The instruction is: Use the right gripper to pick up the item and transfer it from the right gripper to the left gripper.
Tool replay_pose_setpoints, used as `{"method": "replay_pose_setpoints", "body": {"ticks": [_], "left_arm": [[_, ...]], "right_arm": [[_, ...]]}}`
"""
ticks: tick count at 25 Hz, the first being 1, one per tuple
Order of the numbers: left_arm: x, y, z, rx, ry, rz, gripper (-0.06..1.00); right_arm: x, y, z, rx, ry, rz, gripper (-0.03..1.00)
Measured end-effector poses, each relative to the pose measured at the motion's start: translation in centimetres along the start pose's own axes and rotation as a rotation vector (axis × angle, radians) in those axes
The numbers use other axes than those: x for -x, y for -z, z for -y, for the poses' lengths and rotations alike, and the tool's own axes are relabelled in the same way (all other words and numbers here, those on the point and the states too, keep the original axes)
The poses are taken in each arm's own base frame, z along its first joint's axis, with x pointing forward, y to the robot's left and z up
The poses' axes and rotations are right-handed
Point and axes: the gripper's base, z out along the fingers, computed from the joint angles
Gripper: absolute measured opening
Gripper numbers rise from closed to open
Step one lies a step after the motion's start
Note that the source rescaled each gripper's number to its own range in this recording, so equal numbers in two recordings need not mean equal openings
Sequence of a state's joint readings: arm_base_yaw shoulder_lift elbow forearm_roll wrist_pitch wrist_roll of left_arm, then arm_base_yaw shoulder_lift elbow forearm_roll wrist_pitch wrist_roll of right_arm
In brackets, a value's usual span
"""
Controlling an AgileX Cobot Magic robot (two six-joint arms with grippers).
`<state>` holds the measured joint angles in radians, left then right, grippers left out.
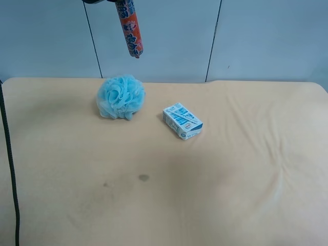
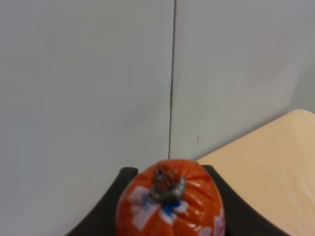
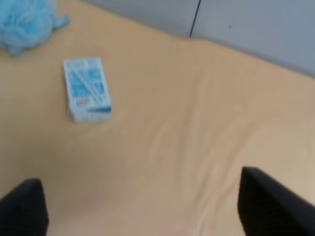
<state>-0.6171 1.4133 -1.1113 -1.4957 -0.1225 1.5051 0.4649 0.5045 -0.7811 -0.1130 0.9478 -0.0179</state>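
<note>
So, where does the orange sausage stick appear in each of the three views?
Exterior high: sausage stick hangs at the top edge, above the blue pouf.
Right wrist: not in it.
Left wrist: close up, end-on, before the grey wall.
Shared landmark: the beige table, in all three views.

Your right gripper shows two matte black, blocky fingers; your left gripper has black, sloping-edged fingers. In the exterior view, a thin black cable runs down the 9 o'clock edge.
</note>
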Motion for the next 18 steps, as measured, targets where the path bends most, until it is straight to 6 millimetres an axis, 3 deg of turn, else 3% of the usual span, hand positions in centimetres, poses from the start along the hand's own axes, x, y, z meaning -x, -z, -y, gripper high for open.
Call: {"method": "replay_pose_setpoints", "body": {"ticks": [12,18], "left_arm": [[0.0,0.0,0.0,0.0,-0.01,0.0,0.0],[0.0,0.0,0.0,0.001,-0.016,0.0,0.0]], "right_arm": [[-8.3,2.8,-0.9,0.047,-0.092,0.04,0.66],[-9.9,4.2,-1.2,0.072,-0.103,0.141,0.63]]}}
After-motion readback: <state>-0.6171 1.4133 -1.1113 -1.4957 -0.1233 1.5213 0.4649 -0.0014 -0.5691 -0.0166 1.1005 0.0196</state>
